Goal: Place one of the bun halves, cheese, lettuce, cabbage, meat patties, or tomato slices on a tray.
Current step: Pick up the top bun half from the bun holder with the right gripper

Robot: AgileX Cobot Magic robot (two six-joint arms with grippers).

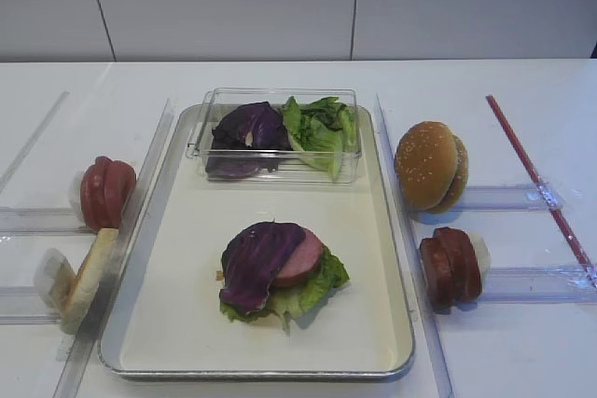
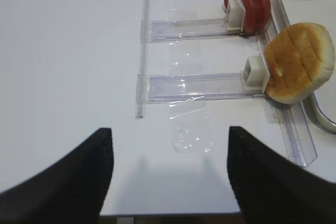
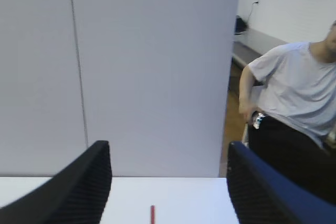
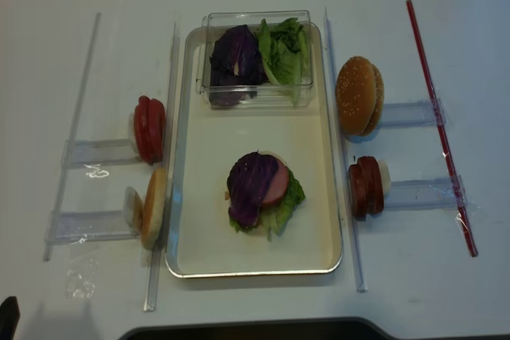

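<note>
On the tray point(image 1: 177, 323), no legible writing; left gripper point(image 2: 170, 174) and right gripper point(image 3: 168, 182) wide, empty.

White table point(image 1: 522, 351) spreads wide under soft, even light. Behind the table stands a pale grey panel wall point(image 1: 224, 2) with thin dark seams. Right of that wall, a person point(image 3: 302, 95) in a grey T-shirt sits near a grey ledge point(image 3: 257, 43).

tray point(image 1: 392, 323) front half open around the stack point(image 1: 280, 272); clear box point(image 1: 275, 132) blocks the back, rails point(image 1: 508, 283) flank both sides.
</note>
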